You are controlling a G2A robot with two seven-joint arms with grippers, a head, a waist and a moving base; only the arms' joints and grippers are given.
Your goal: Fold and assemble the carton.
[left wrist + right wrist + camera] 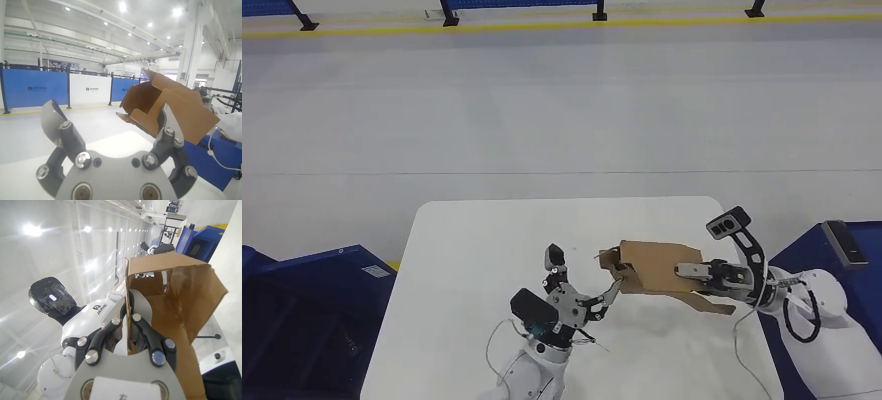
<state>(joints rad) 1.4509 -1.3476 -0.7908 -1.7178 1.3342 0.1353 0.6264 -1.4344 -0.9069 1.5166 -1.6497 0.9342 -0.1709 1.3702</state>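
Top view, mid-task: pinching half-erected carton point(657, 264) wall with right end effector point(127, 299), left end effector point(107, 110) spread at open end, flaps point(140, 116) not yet closed.

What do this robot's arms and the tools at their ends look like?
Both arms wear white shells with black joints. The left tool and right tool look alike: a grey metal base plate, black link bars with shiny round screw heads, and two curved silver fingers. A thin white cable hangs by the right arm.
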